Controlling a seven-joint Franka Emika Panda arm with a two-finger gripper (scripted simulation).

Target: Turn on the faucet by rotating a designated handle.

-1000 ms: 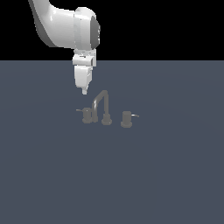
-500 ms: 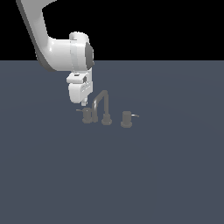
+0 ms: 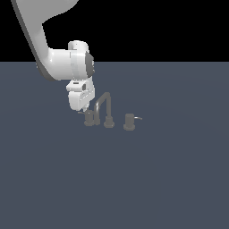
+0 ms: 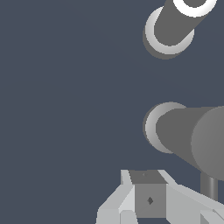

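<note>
Stretching flat and bare in every direction, the tabletop is a matte slate-blue plane under a plain black backdrop. Near its middle stands the faucet, dull grey metal, with an arched spout on a round base. The handle, a short cylinder with a thin lever, sits at the exterior view's left of the spout; its twin knob with a bright lever stands on the other side, clear of the arm. The white, glossy arm leans in from above, and the claw hangs just above the handle. Whether its fingers are apart or together cannot be told.
</note>
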